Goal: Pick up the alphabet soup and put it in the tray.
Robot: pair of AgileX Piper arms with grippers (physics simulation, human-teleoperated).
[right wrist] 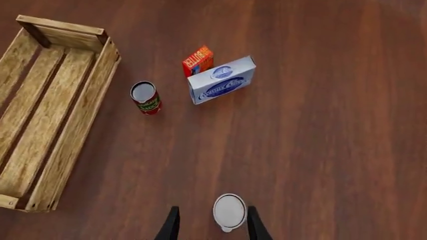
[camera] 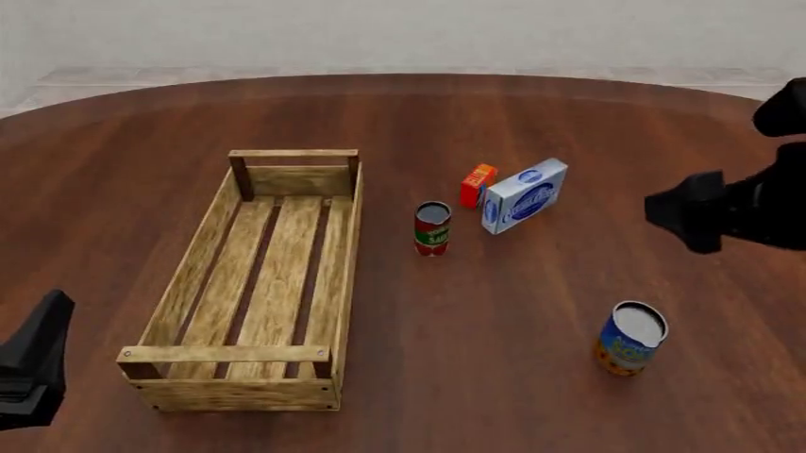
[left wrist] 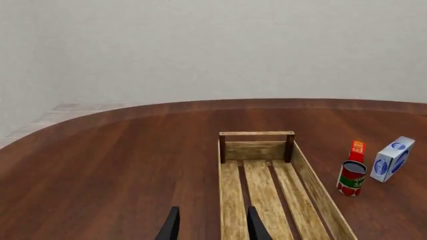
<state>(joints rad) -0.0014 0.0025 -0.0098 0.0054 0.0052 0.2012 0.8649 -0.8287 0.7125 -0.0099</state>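
The alphabet soup (camera: 629,338), a blue-labelled can with an orange lower band and pale top, stands upright on the table at the front right. My right gripper (right wrist: 212,227) hangs open well above it, and the alphabet soup (right wrist: 229,211) shows from above between its fingers, not touched. The tray (camera: 346,274), a light-wood slatted crate, lies left of centre with nothing in it. My left gripper (left wrist: 212,227) is open with nothing in it, raised near the tray (left wrist: 257,134) at its near left side. In the front view the left arm (camera: 32,363) sits at the lower left.
A red-and-green can (camera: 432,227) stands just right of the tray. Behind it are a small orange box (camera: 478,185) and a white-and-blue box (camera: 526,195). The right arm (camera: 724,208) hovers at the right edge. The table is dark wood with a curved far edge.
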